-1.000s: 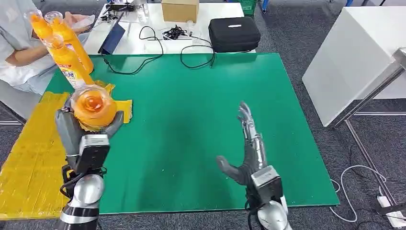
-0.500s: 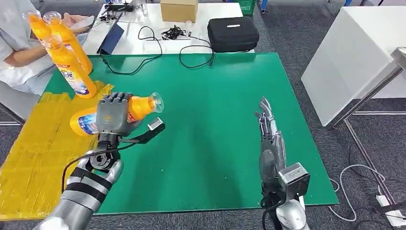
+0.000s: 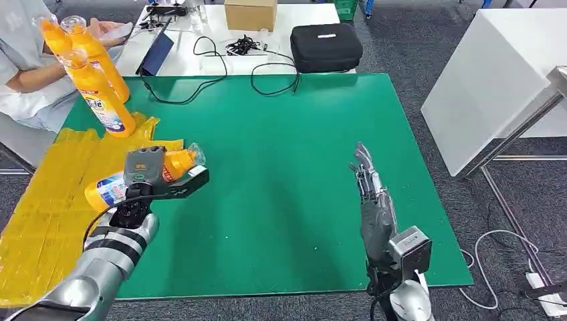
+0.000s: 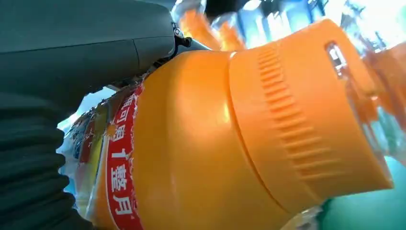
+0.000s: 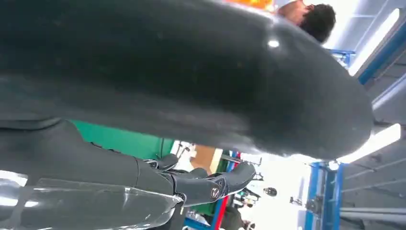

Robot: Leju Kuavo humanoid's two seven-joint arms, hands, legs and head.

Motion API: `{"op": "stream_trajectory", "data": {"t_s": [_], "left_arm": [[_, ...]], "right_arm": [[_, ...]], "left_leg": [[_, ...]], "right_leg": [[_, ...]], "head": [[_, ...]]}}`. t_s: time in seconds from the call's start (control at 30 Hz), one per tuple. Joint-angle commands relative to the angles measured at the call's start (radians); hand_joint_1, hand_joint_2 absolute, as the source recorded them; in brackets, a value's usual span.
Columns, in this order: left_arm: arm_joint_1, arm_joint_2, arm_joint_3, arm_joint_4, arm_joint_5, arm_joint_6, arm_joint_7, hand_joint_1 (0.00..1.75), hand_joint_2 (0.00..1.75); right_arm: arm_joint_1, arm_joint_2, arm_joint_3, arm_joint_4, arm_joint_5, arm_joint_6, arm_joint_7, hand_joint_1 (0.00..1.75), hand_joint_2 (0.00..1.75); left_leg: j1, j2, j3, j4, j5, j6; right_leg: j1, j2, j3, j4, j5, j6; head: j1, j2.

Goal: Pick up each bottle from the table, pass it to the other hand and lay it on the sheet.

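Item count, bench area.
Orange bottles: four in all. One bottle [image 3: 144,175] lies sideways within the fingers [image 3: 148,166] of the left hand; three standing bottles [image 3: 93,73] are grouped well beyond those fingers, beside a seated person [image 3: 20,67]. Yellow sheet [image 3: 47,200]: one. Green mat [image 3: 287,180]: one. Black case [image 3: 326,47]: one. Cardboard box [image 3: 251,13]: one. Robot hands: two, the right hand [image 3: 373,200] with fingers straight.

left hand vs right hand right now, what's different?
The left hand grips an orange bottle; the right hand holds nothing. The left hand's fingers wrap the bottle; the right hand's fingers are stretched out straight. The left hand is at the edge of the yellow sheet; the right hand is over the green mat. Both are grey, on silver arms.
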Motion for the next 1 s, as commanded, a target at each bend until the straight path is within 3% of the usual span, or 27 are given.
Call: {"op": "stream_trajectory", "data": {"t_s": [0.03, 0.43, 0.47, 0.5, 0.53, 0.73, 1.0], "left_arm": [[-0.106, 0.033, 0.102, 0.169, -0.007, -0.028, 0.028, 1.75, 1.75], [-0.104, 0.035, 0.108, 0.171, -0.02, -0.039, 0.038, 1.75, 1.75], [-0.099, 0.036, 0.104, 0.169, -0.02, -0.033, 0.032, 1.27, 1.75], [-0.092, 0.034, 0.106, 0.168, -0.013, -0.024, 0.004, 0.03, 1.75], [-0.09, 0.032, 0.107, 0.171, -0.012, -0.028, 0.001, 0.0, 1.75], [-0.079, 0.024, 0.108, 0.176, -0.01, -0.025, -0.024, 0.0, 1.75], [-0.071, 0.01, 0.128, 0.224, 0.009, -0.063, -0.027, 0.0, 1.75]], "right_arm": [[-0.032, 0.014, 0.001, 0.106, 0.007, 0.015, 0.015, 0.0, 0.0], [-0.037, 0.017, 0.011, 0.112, 0.017, 0.017, 0.026, 0.0, 0.0], [-0.037, 0.017, 0.012, 0.111, 0.017, 0.017, 0.026, 0.0, 0.0], [-0.038, 0.015, 0.013, 0.112, 0.018, 0.017, 0.027, 0.0, 0.0], [-0.037, 0.014, 0.013, 0.112, 0.019, 0.016, 0.027, 0.0, 0.0], [-0.037, 0.012, 0.013, 0.114, 0.019, 0.016, 0.027, 0.0, 0.0], [-0.051, 0.013, 0.031, 0.127, 0.035, 0.012, 0.038, 0.0, 0.0]], "left_leg": [[0.002, 0.002, 0.004, 0.0, -0.002, -0.002], [0.002, 0.0, 0.003, 0.001, -0.002, -0.002], [0.002, 0.0, 0.005, 0.001, -0.003, -0.002], [0.001, 0.0, 0.002, 0.0, -0.001, -0.001], [0.003, 0.001, 0.01, 0.001, -0.005, -0.004], [0.001, 0.0, 0.004, 0.0, -0.002, -0.002], [0.002, 0.001, 0.009, 0.0, -0.004, -0.003]], "right_leg": [[0.002, 0.001, 0.004, -0.001, -0.001, -0.001], [0.002, 0.0, 0.004, 0.0, -0.001, -0.001], [0.002, 0.0, 0.006, 0.0, -0.002, -0.001], [0.001, 0.0, 0.002, 0.0, -0.001, -0.001], [0.003, 0.0, 0.01, 0.0, -0.004, -0.002], [0.001, 0.0, 0.004, -0.001, -0.001, -0.001], [0.002, 0.0, 0.009, -0.001, -0.003, -0.002]], "head": [[0.0, 0.0], [0.0, 0.0], [0.0, 0.0], [0.0, 0.0], [0.0, 0.0], [0.0, 0.0], [0.0, 0.0]]}}
